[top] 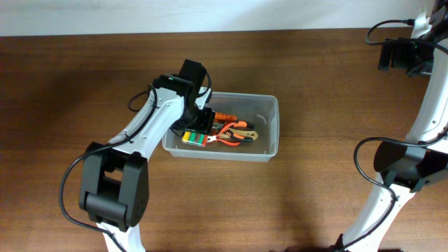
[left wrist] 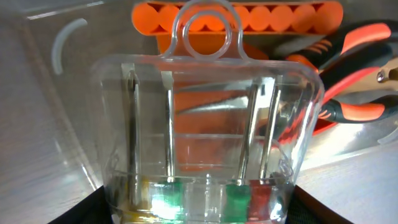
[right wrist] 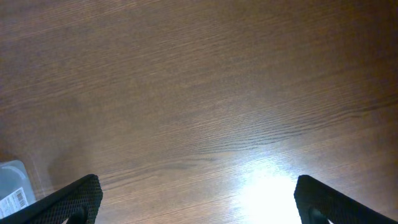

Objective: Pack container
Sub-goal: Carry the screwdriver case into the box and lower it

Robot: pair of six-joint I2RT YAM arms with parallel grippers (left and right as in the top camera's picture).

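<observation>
Overhead, the left gripper (top: 199, 130) is mostly covered by its own black wrist housing, so its fingertips cannot be made out there. In the left wrist view only dark slivers of its fingers (left wrist: 84, 214) show at the bottom corners, one on each side of a clear screwdriver case (left wrist: 205, 124). The case sits squarely between them, grasped at its handle end. The green, red and yellow handles are blurred and cut off by the lower edge of the frame, while the four metal shafts and the hanging loop at the top are sharp. Behind the case, in the upper part of the frame, lies an orange ridged holder (left wrist: 249, 18), half hidden by the loop. To the right are orange-and-black pliers (left wrist: 354, 93), cropped by the frame edge. The right wrist view shows the right gripper (right wrist: 199, 202) spread wide and holding nothing above bare wooden counter (right wrist: 205, 93). A pale plastic corner (right wrist: 12, 186) with a barcode label pokes in at the lower left, too cropped to identify. The container (top: 275, 119) stands at the centre of the overhead frame. The left gripper reaches into its left end with the case against the near-left wall, and the holder and pliers lie to the right on the container floor. The right arm stands at the far right of the frame, well apart from the container.
</observation>
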